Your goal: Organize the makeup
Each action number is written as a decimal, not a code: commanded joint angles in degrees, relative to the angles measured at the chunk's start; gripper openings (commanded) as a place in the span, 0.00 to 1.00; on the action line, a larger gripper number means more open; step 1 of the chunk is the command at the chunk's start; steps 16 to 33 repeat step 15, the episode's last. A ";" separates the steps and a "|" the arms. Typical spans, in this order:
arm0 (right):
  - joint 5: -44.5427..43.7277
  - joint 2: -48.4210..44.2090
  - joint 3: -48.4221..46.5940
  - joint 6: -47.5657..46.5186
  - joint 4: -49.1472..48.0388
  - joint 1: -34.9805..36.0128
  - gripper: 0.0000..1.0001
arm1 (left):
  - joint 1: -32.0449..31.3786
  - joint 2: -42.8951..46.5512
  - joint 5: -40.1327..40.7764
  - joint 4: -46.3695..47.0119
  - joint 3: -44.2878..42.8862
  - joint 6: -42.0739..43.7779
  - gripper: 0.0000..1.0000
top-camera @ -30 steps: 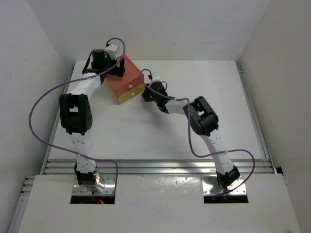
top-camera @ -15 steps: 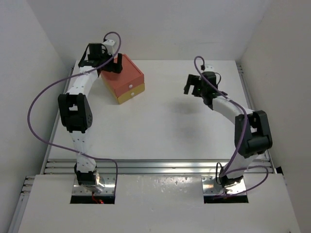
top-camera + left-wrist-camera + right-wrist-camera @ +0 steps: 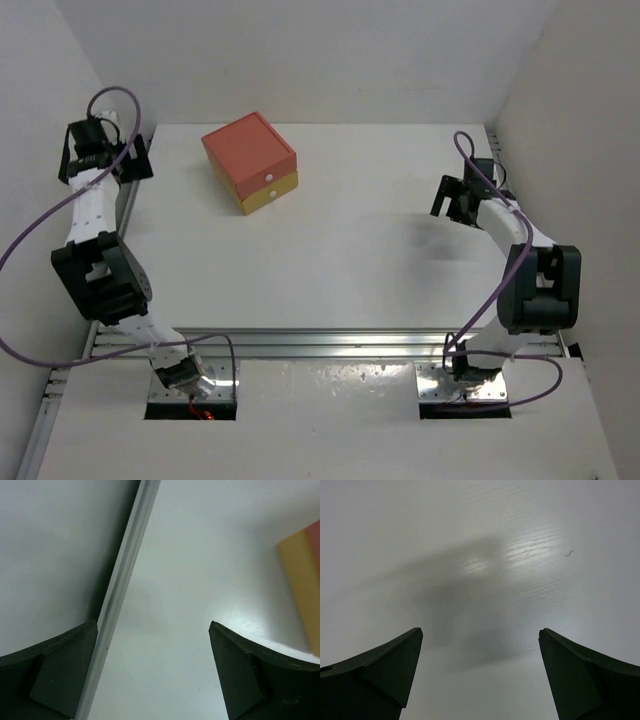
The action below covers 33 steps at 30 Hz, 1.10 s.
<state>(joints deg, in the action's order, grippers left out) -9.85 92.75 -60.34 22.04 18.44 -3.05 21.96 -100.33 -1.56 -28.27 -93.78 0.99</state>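
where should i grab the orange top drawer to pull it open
The white knob on the orange drawer front. That face is turned toward the near right, so approach from there, probably with the right hand, pinching the knob and pulling out.

Smooth white counter (image 3: 350, 270) shows a soft sheen beneath a matt orange-and-yellow drawer box (image 3: 250, 162). Brushed metal rails (image 3: 320, 342) line the counter's near edge. The left tool (image 3: 152, 630) and right tool (image 3: 480, 635) are matt black plastic.

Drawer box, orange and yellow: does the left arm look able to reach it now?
Probably yes: only bare table lies between the left fingers and the drawer box, and those fingers are open and empty.
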 commanded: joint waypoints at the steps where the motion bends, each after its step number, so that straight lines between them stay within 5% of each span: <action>1: 2.89 0.41 -3.72 -0.42 3.53 -0.64 1.00 | 0.28 4.96 1.47 -0.57 10.23 -2.49 1.00; 13: 6.95 3.14 -7.08 3.88 -0.77 -0.82 1.00 | 0.28 11.30 -0.28 2.26 21.44 -0.91 1.00; 33: 5.90 2.09 -6.02 2.40 -3.05 -0.38 1.00 | 0.28 11.30 -0.81 2.26 21.97 -0.91 1.00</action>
